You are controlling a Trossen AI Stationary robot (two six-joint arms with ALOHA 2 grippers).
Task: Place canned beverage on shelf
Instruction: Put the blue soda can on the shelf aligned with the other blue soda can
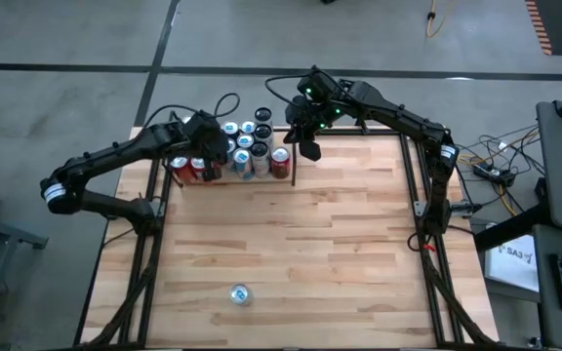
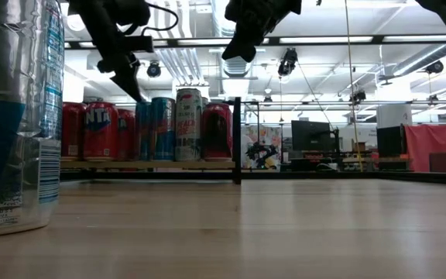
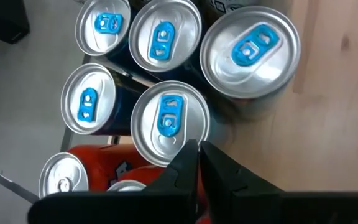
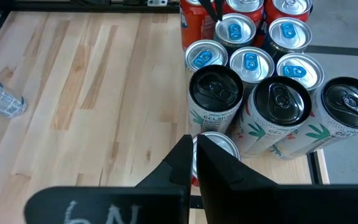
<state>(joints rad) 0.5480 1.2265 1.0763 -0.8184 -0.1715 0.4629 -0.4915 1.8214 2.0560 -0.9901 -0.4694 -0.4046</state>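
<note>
A light wood plank worktop (image 1: 291, 244) is shown from above, with both dark arms raised over its far edge. The left hand (image 1: 213, 146) and the right hand (image 1: 307, 148) are both clenched and empty, fingers pressed together in each wrist view. A lone silver-and-blue upright beverage can (image 1: 240, 293) is seen near the worktop's near edge, well apart from both hands (neither arm is clearly the nearer); its long axis is vertical. The narrow black-framed shelf (image 2: 237, 139) at the far-left corner is already crowded with standing red, blue and white cans (image 1: 245, 154). The next move is judged to require a long reach toward the near edge. Only the low view shows the lone can's printed side (image 2: 14, 116); only the wrist and high views show the blue pull tabs (image 3: 169, 116).
</note>
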